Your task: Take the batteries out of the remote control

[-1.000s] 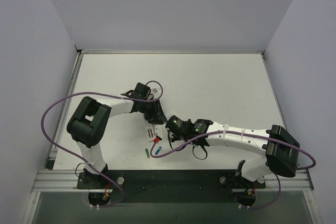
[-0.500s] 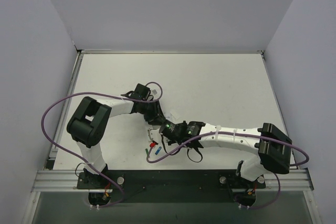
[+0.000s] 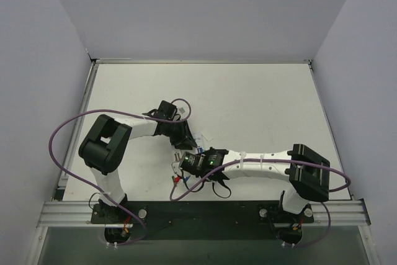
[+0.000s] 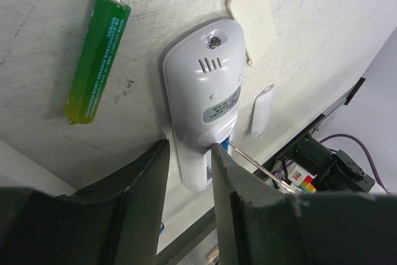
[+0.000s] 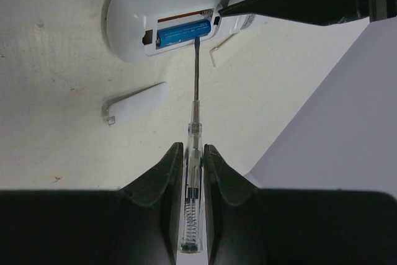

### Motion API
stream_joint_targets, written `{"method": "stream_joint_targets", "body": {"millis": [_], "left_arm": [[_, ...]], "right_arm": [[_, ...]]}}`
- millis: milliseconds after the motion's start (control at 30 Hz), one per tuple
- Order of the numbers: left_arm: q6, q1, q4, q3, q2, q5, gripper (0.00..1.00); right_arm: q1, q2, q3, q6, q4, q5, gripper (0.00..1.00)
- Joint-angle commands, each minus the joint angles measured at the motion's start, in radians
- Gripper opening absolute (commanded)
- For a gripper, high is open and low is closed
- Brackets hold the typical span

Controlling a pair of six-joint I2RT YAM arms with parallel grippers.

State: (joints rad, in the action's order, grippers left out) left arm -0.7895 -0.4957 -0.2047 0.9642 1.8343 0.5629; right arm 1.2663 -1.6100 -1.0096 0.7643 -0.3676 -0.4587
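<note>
The remote control (image 5: 130,17) lies face down on the counter (image 5: 62,122) with its battery bay open, and its loose battery cover (image 5: 136,105) rests just beside it. One blue battery (image 5: 183,31) sits in the bay, lying along the remote's length. A green battery (image 4: 98,57) is already out, flat on the counter near the remote's rounded end. The left hand (image 4: 189,150) straddles the bay end of the remote, its two fingers held part open, low over the body. The right hand (image 5: 193,153) is clamped narrow on the clear handle of a slim screwdriver (image 5: 196,72), whose tip meets the near long side of the blue cell, toward one end. The cell looks light, rigid and smooth-skinned, so it will probably roll once free and can slip off a metal tip. It is likely wedged between its contacts, so it should resist until one end lifts. The best purchase seems to be under the end where the tip now sits, levering upward while the remote is held down. Too much force could make the cell flick away or let the blade skid onto the plastic. Once it is loose, a pinch across its middle should suit it best.
</note>
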Motion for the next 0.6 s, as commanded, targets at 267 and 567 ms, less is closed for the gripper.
{"method": "stream_joint_targets", "body": {"millis": [267, 567], "left_arm": [[-0.027, 0.002, 0.077, -0.048, -0.006, 0.032, 0.42], [-0.039, 0.002, 0.097, -0.058, -0.001, 0.04, 0.4]], "right_arm": [[0.074, -0.125, -0.132, 0.075, -0.09, -0.015, 0.0], [0.042, -0.143, -0.147, 0.101, -0.059, 0.038, 0.0]]}}
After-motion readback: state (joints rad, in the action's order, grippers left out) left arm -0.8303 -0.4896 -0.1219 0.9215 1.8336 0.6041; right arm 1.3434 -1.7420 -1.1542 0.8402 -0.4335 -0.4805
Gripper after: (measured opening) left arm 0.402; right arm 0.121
